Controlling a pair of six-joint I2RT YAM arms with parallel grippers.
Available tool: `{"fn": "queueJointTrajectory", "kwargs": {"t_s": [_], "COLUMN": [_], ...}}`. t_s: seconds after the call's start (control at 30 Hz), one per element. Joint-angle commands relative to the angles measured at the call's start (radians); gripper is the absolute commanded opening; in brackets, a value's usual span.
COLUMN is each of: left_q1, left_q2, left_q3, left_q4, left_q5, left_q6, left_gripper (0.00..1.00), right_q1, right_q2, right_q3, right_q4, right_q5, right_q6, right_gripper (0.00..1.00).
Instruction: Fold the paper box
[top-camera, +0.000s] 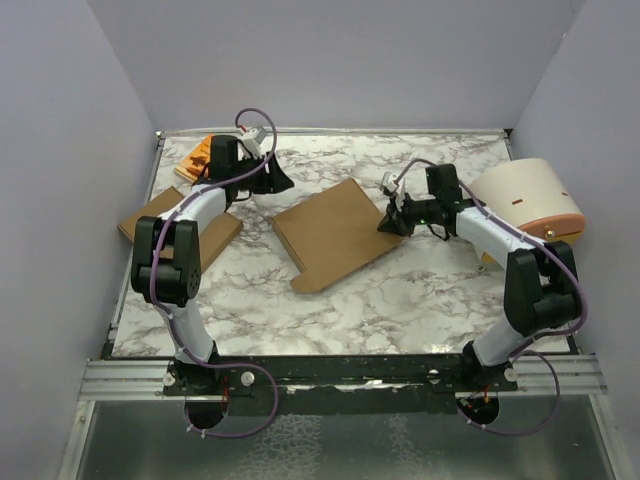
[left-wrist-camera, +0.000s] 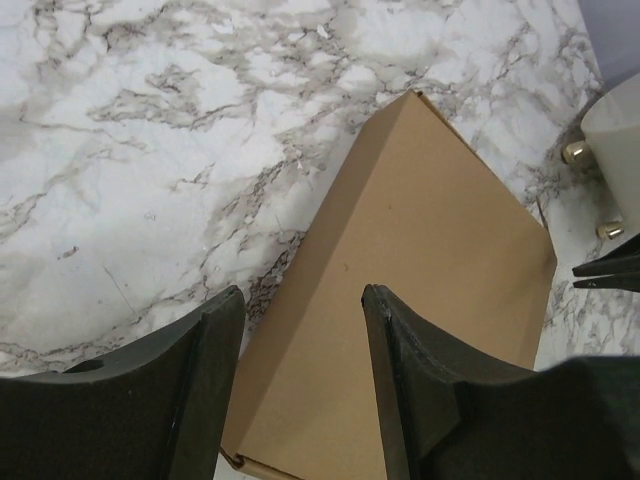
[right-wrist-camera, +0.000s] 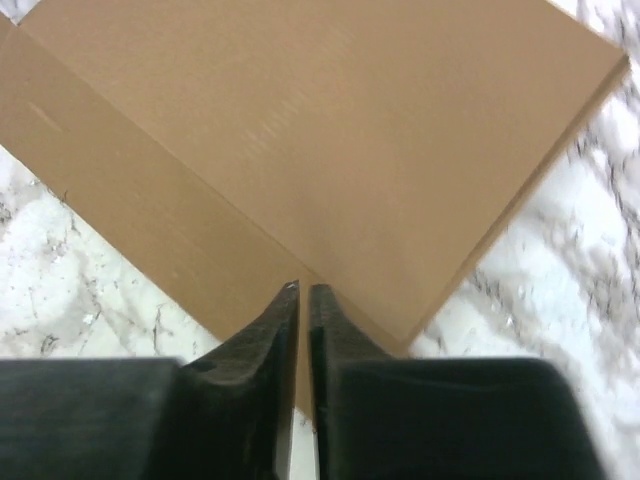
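Mostly done, we judge: paper box lies closed mid-tabletop, left gripper jaws apart, right gripper nearly together, both empty.

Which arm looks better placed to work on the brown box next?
Probably right: the right hand sits at the box edge, nearly shut over the cardboard. The left hand hovers open, farther off.

Paper box: plain brown, no print. Table: white marble patt. w/ grey veins. Left claw & right claw: black. Book: orange. Rounded item: cream, orange base. Walls: pale lilac-grey.
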Motion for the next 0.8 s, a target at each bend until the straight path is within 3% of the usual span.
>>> {"fn": "queueJointTrajectory", "kwargs": {"t_s": [0.0, 0.23, 0.43, 0.63, 0.77], "left_q1": [0.0, -0.013, -0.025, -0.05, -0.054], "left_q2": [0.006, 0.09, 0.1, 0.117, 0.091], "left_q3": [0.061, 0.135, 0.122, 0.138, 0.13], "left_q4": [0.079, 0.054, 0.032, -0.034, -0.048], "left_q5": [0.045, 0.056, 0.04, 0.012, -0.011], "left_q6": [-0.03, -0.045, -0.007, 0.05, 0.064], "left_gripper": [0.54, 0.54, 0.54, 0.54, 0.54], "right_q1": [-0.036, -0.044, -0.046, -0.046, -0.046], "right_q2": [-0.077, -0.087, -0.073, -0.147, -0.135], "right_q3": [-0.068, -0.111, -0.12, -0.149, -0.131], "right_q4": [-0.088, -0.028, -0.061, -0.008, 0.18], "right_q5": [-0.141, -0.102, -0.133, -0.177, -0.062], "right_q6": [-0.093, -0.031, -0.087, -0.15, 0.066], "right_gripper": [0.04, 0.01, 0.02, 0.14, 0.21]}}
